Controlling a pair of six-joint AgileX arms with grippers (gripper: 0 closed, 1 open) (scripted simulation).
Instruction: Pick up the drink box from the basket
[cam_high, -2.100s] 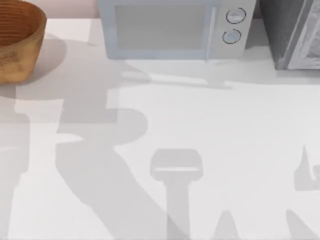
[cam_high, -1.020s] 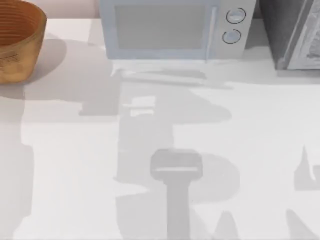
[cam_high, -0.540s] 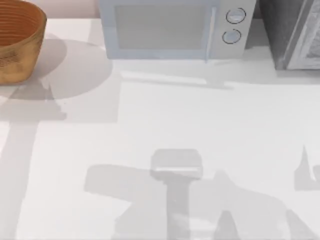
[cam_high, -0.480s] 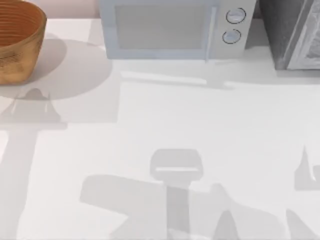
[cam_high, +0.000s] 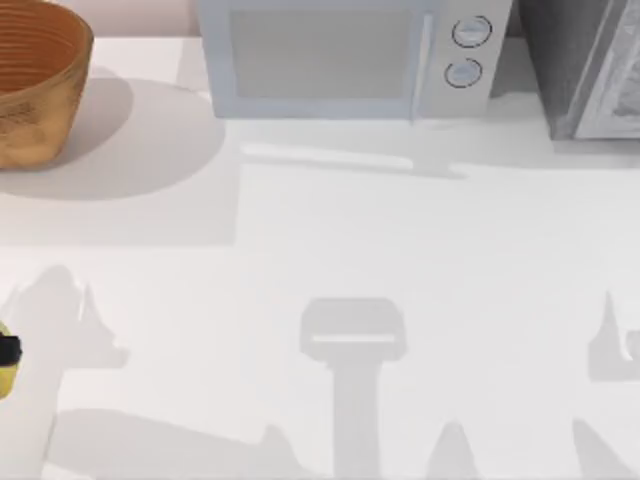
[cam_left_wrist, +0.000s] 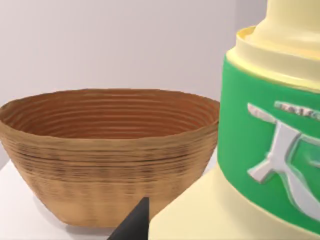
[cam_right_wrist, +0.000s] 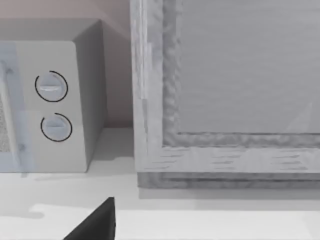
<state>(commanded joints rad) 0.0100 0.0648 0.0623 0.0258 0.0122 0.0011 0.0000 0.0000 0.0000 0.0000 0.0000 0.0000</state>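
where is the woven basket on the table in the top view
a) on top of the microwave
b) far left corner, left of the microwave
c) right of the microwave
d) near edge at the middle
b: the basket sits at the table's far left, left of the white microwave.

L gripper (cam_high: 4, 352) is sitting at the table's left edge w/ one dark fingertip (cam_left_wrist: 132, 225) showing; R fingertip (cam_right_wrist: 95, 222) is showing too.

The counter (cam_high: 420, 250) is seen from overhead. The basket (cam_left_wrist: 110, 150), shared with the top view's upper left, is faced closely by the left wrist camera. The microwave (cam_right_wrist: 45, 100), at the top view's upper centre, is faced by the right wrist camera.
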